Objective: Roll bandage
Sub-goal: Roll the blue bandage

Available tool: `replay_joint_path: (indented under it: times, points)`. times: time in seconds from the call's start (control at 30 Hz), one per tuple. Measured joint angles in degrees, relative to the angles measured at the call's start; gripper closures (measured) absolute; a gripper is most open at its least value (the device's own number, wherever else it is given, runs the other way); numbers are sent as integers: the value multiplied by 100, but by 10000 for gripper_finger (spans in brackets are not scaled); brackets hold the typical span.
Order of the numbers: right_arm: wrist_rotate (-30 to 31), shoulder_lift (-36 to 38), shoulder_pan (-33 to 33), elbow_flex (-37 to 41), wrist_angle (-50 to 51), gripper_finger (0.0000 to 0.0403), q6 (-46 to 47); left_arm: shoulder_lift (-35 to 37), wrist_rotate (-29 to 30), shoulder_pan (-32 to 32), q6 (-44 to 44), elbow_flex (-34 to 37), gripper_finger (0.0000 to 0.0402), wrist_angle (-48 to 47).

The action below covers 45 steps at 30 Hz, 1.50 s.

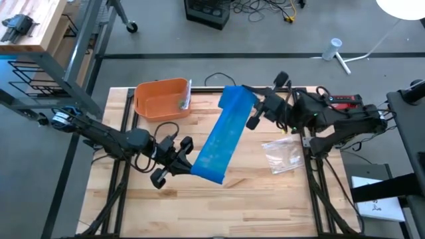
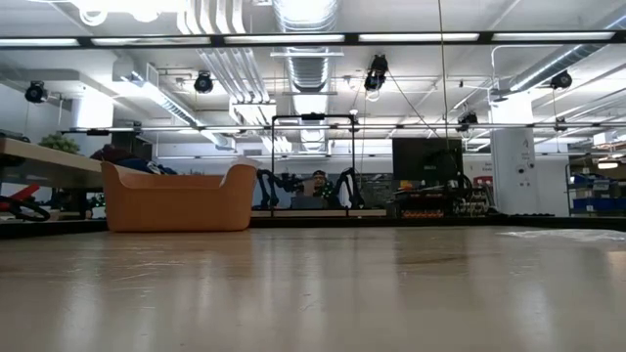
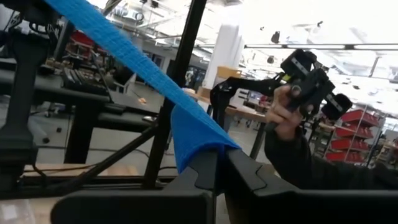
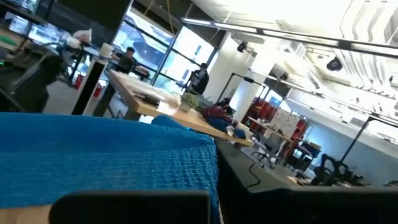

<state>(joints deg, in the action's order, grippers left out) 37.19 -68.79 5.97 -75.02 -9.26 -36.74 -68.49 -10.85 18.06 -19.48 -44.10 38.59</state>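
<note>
- Left gripper (image 1: 178, 161) pinches the near end of the flat blue woven bandage strip (image 1: 222, 136); right gripper (image 1: 255, 109) pinches the far end
- Keep it taut and square before rolling, I judge

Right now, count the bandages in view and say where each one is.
1. The blue bandage is stretched above the table between the left hand and the right hand, both shut on it. Others may hide in the orange bin.
</note>
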Motion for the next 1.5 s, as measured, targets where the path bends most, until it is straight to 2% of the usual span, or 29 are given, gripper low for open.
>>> replay_joint_path:
  times: [0.17,0.23,0.33,0.5,0.7,0.83,1.03,1.13,1.5]
  points:
    - [-18,-1,-302,-7,36,403,90,0,27,-2,257,-2,399,-145]
    - [-35,-3,-379,-50,37,403,210,0,232,-4,275,-2,399,-277]
    - [-410,2,-431,-173,-2,403,436,0,683,-23,285,-2,399,-528]
    - [-973,2,-426,-362,-8,403,617,0,979,-70,402,-2,399,-749]
    - [-890,-1,-485,-360,103,403,667,0,979,-62,541,-2,399,-875]
    - [-889,-83,-742,-355,507,403,1145,0,890,-59,612,-2,399,-1003]
    - [-1243,-261,-1124,-297,1122,403,1649,0,534,-28,977,-2,399,-1012]
    - [-1373,-410,-1209,-206,1090,403,1666,0,315,39,1200,-2,399,-1029]
    - [-1377,-517,-1391,571,1323,403,1848,-2,160,723,1876,-513,399,-1019]
